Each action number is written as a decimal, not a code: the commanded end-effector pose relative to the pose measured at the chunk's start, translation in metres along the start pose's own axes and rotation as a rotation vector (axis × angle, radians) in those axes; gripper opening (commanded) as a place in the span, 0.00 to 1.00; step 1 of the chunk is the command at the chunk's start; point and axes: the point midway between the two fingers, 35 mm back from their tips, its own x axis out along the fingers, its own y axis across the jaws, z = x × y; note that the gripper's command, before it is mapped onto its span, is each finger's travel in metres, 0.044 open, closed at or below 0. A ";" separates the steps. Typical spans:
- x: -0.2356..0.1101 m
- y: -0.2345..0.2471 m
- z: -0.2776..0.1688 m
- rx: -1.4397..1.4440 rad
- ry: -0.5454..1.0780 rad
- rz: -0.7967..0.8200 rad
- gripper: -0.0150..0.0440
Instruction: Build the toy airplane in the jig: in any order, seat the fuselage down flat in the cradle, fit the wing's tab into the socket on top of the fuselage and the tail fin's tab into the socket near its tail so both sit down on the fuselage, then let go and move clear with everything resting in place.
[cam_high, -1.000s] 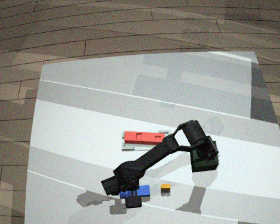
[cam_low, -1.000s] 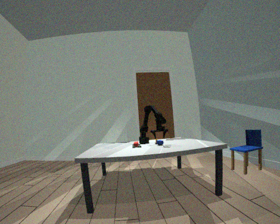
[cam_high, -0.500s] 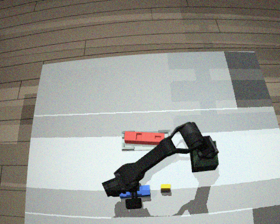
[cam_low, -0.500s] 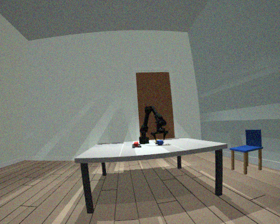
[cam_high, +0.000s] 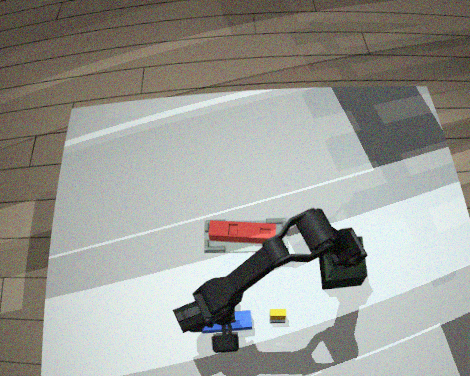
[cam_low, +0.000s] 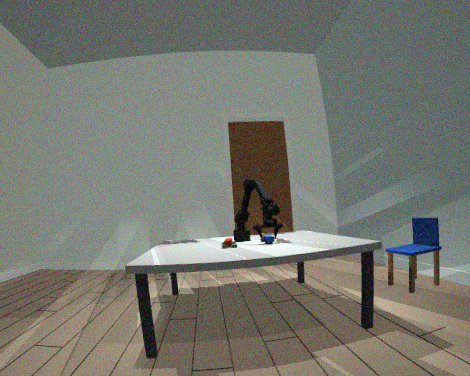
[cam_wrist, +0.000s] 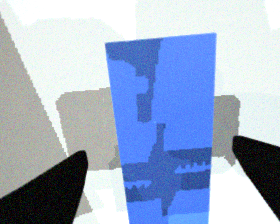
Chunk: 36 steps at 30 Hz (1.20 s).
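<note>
The red fuselage (cam_high: 242, 231) (cam_low: 228, 242) lies flat in the grey jig cradle (cam_high: 214, 246) near the table's middle, with two sockets showing on its top. The blue wing (cam_high: 242, 319) (cam_low: 268, 238) (cam_wrist: 162, 125) lies flat on the table well back from the front edge. My gripper (cam_wrist: 159, 150) (cam_high: 224, 325) is open wide, low over the wing, with one finger on each side of the wing's long edges and not touching it. The small yellow tail fin (cam_high: 278, 315) lies on the table just right of the wing.
The arm's dark base (cam_high: 342, 267) stands right of the jig, and the arm reaches across the jig's right end. The table's front edge is well beyond the wing. A blue chair (cam_low: 414, 247) stands on the floor off to the side.
</note>
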 end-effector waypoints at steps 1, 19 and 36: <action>0.005 -0.001 -0.003 0.005 0.009 -0.001 0.91; 0.001 -0.001 -0.002 0.005 0.009 -0.001 0.31; -0.051 0.001 0.004 0.005 0.009 -0.001 0.25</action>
